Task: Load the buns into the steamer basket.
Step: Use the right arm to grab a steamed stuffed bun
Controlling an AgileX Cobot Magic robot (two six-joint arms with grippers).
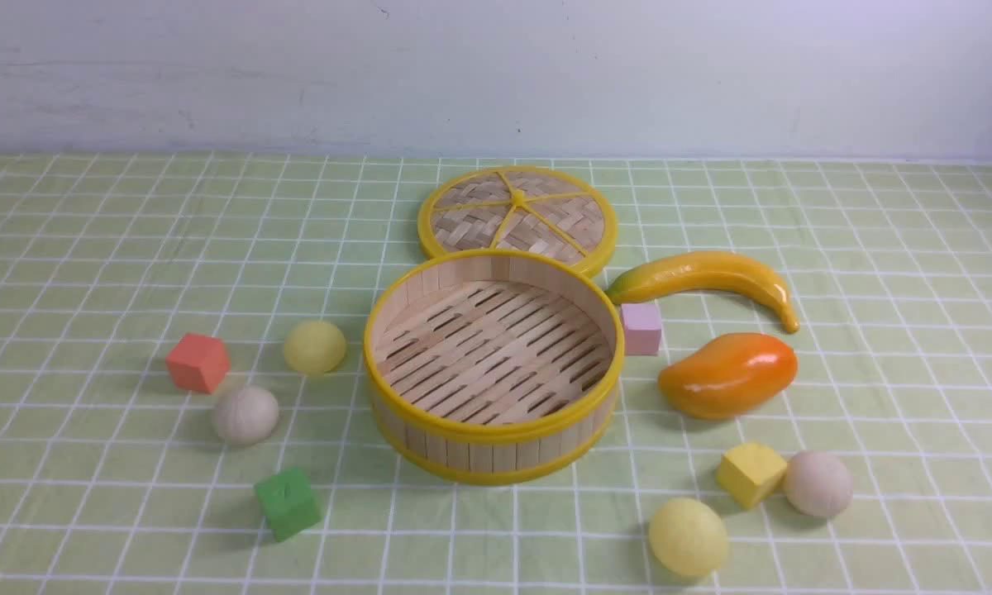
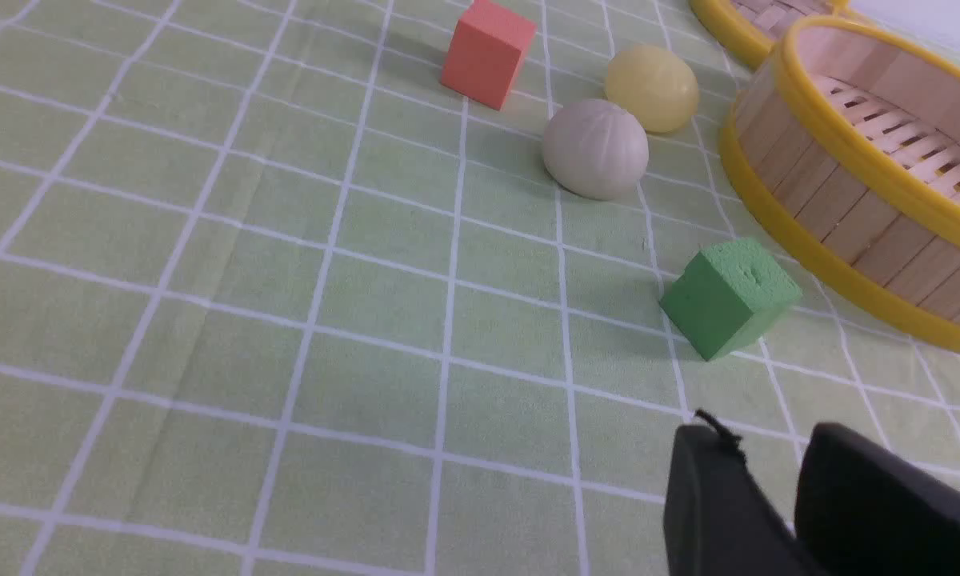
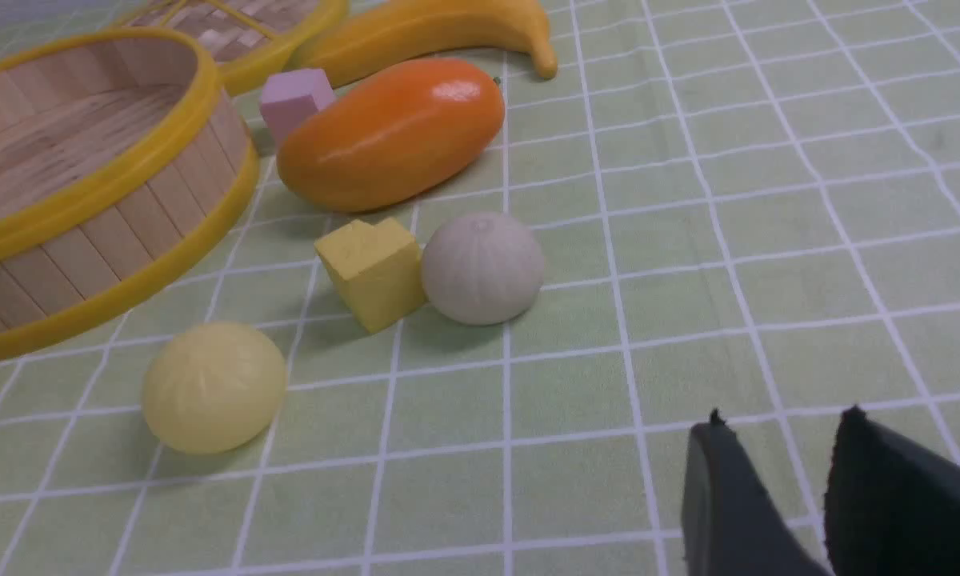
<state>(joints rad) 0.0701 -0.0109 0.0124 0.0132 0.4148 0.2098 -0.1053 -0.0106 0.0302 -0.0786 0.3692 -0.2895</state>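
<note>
Front view gives us the basket (image 1: 493,454) with left buns (image 1: 245,414) and right buns (image 1: 817,483) outside it on the cloth (image 1: 91,496), while only the wrist views show us the left gripper (image 2: 768,436) and right gripper (image 3: 784,420), each slightly parted, holding nothing.

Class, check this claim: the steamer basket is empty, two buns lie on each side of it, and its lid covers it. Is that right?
Not quite. The lid does not cover the steamer basket; it lies flat on the cloth behind it, as the front view shows. The rest stands.
</note>
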